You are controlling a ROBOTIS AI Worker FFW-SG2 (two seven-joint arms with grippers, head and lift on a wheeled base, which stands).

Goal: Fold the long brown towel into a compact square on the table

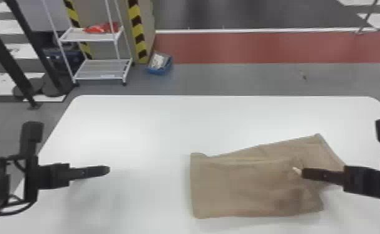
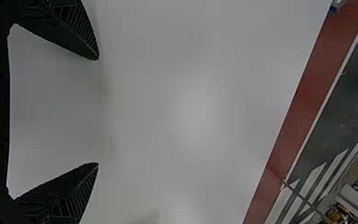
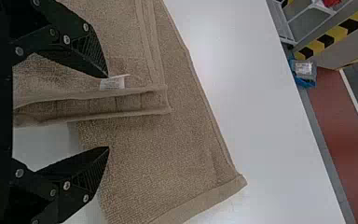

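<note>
The brown towel (image 1: 245,186) lies partly folded on the right half of the white table, a single flap angling out to the back right. My right gripper (image 1: 302,172) is over its right part; in the right wrist view the gripper (image 3: 108,112) stands open, a folded edge of the towel (image 3: 154,154) running between its fingers and a white tag by one fingertip. Over the table's left side is my left gripper (image 1: 108,170), away from the towel. In the left wrist view that gripper (image 2: 98,112) is open with bare table beneath.
The white table (image 1: 148,124) extends behind and left of the towel. Beyond its far edge stand a white wire shelf (image 1: 102,70) with a red item and a blue bin (image 1: 160,63) on the floor.
</note>
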